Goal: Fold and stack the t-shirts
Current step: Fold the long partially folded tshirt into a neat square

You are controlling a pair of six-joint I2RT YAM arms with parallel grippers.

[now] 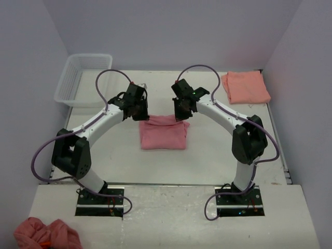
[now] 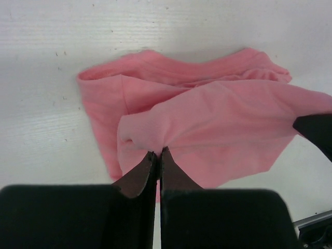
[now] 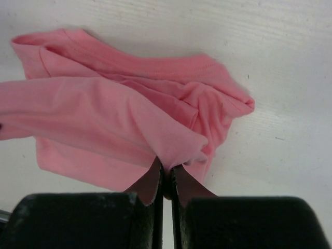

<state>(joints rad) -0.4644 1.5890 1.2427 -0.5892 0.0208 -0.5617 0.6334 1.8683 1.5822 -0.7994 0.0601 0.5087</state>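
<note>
Top ext: rose-pink t-shirt [image 1: 162,134] at centre of table [image 1: 218,155], btw the two arms, part-folded to a rough rectangle. Far edge taken by left fingers [image 1: 136,111] and right fingers [image 1: 181,112], one per corner, prob. so the edge lifts evenly and folds over w/o skew. Salmon-orange t-shirt [image 1: 245,86] folded flat at far right, well apart; likely the base of the stack. White basket [image 1: 70,83] far left, not involved. Pink cloth heap [image 1: 46,234] on near ledge by left arm base.

Left wrist: left fingers [image 2: 137,179] clenched on a pinch of the rose-pink fabric. Cloth raised and draped from the pinch, lower layer flat on table. Dark tip of the other arm's finger at right edge of view.

Right wrist: right fingers [image 3: 148,181] likewise clamped on a fabric fold, upper layer stretched off toward the left arm's side. Span btw the two pinches approx. straight, good for a clean crease.

Judgement: mid-fold; stacking not yet done.
</note>
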